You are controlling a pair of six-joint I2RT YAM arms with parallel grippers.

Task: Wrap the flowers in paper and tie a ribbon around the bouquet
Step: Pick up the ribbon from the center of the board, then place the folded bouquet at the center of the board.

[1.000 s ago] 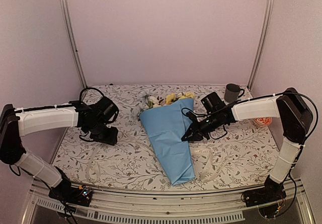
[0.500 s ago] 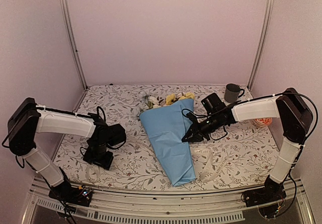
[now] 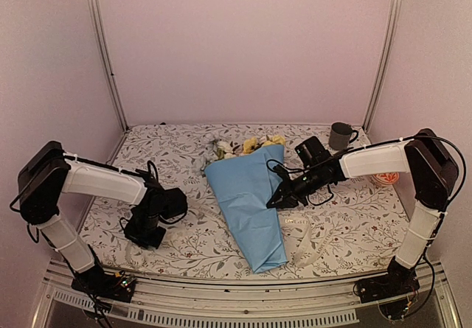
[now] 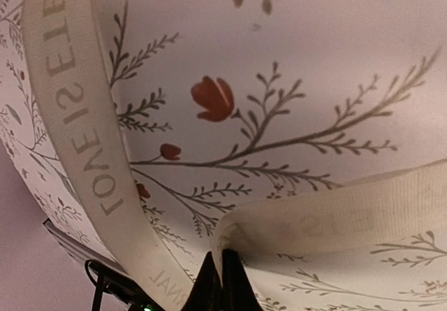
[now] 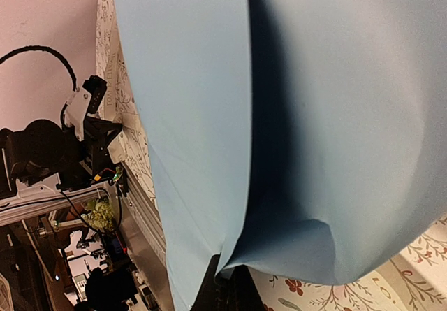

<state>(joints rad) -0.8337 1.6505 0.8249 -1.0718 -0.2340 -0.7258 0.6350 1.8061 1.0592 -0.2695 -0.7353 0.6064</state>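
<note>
Since dropping to the tablecloth (image 4: 314,59), left claw (image 4: 220,286) pinches ribbon (image 4: 77,129) — was spread | right claw (image 3: 273,202) pinches paper (image 3: 247,203) — unmoved

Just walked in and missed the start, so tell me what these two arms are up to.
The flowers lie wrapped in the light blue paper as a bouquet on the tablecloth, blooms poking out the far end. The right gripper is shut on the paper's edge at the bouquet's right side. The left gripper, low at the tablecloth's left side, is shut on a fold of the cream ribbon. Nothing is tied around the bouquet yet.
</note>
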